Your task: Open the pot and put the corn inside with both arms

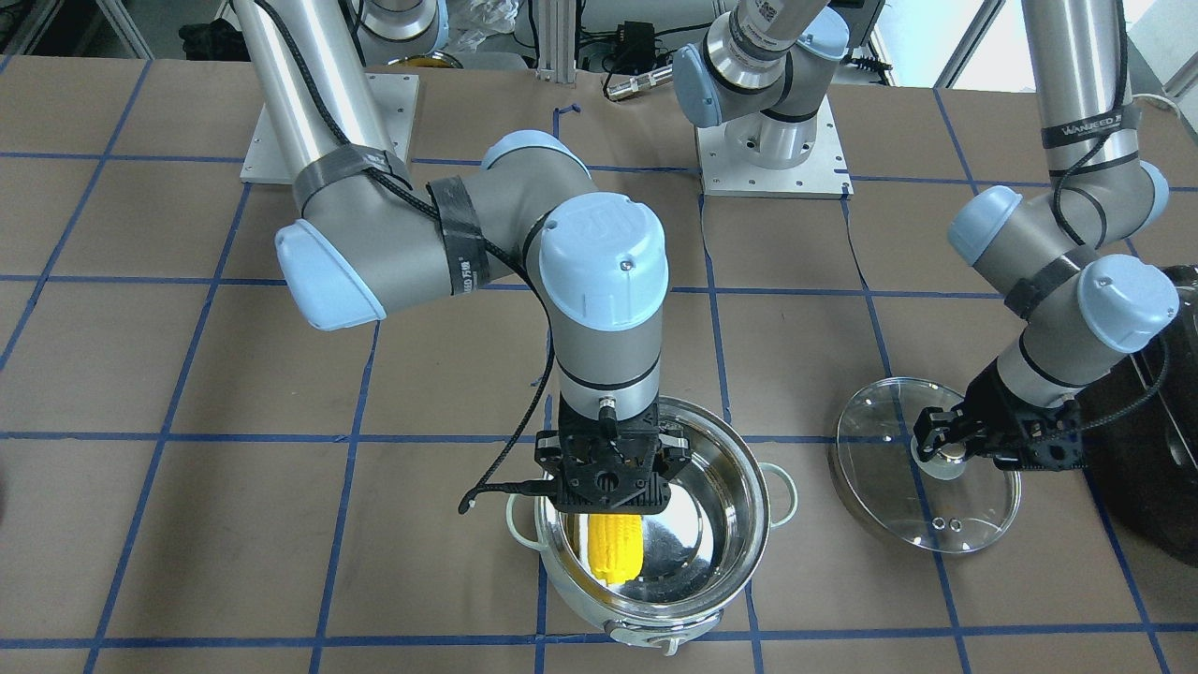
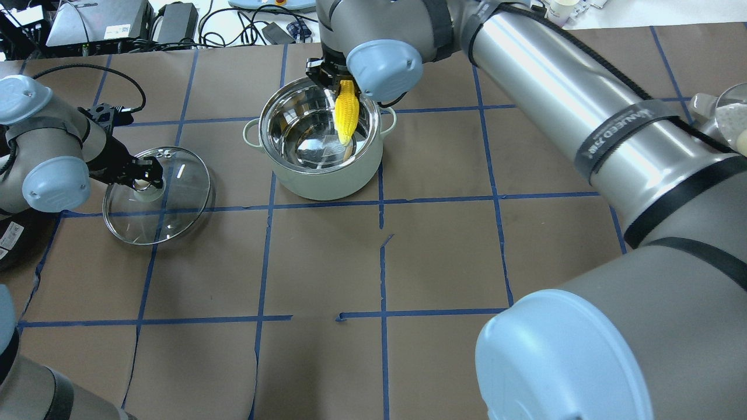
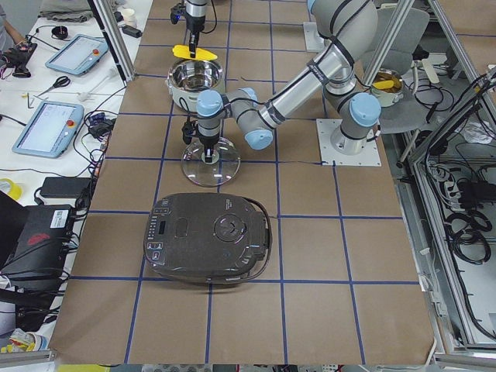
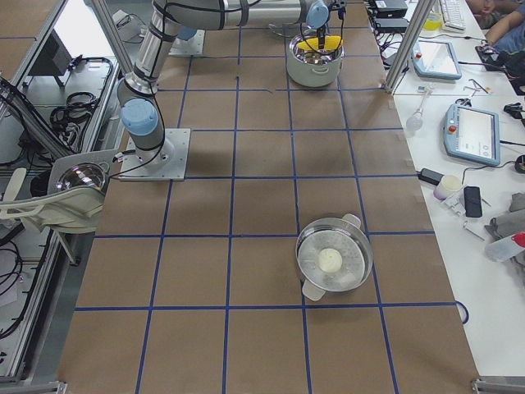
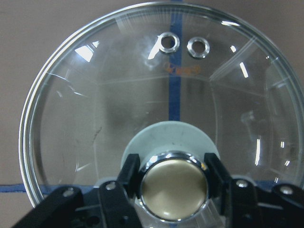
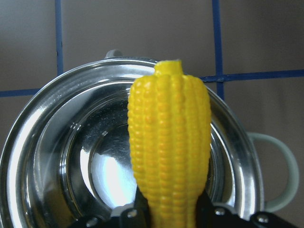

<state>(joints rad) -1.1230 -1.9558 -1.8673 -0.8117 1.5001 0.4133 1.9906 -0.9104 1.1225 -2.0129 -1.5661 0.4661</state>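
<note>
The mint-green steel pot (image 2: 327,181) stands open on the table, its shiny rim (image 1: 739,487) also showing in the right wrist view (image 6: 28,142). My right gripper (image 1: 613,510) (image 2: 344,87) (image 6: 173,213) is shut on the thick end of the yellow corn (image 1: 615,548) (image 2: 345,114) (image 6: 168,142). It holds the corn tip-down over the pot's opening, on the pot's right side. The glass lid (image 1: 898,505) (image 2: 175,204) (image 5: 95,104) is to the pot's left, at or just above the table. My left gripper (image 1: 945,449) (image 2: 145,182) (image 5: 173,183) is shut on its knob.
A black rice cooker (image 3: 205,236) (image 1: 1151,449) sits just beyond the lid on my left. A steel steamer with a white bun (image 4: 332,263) stands far to my right. Blue tape lines grid the brown table. The arm bases (image 1: 772,140) are at the table's back.
</note>
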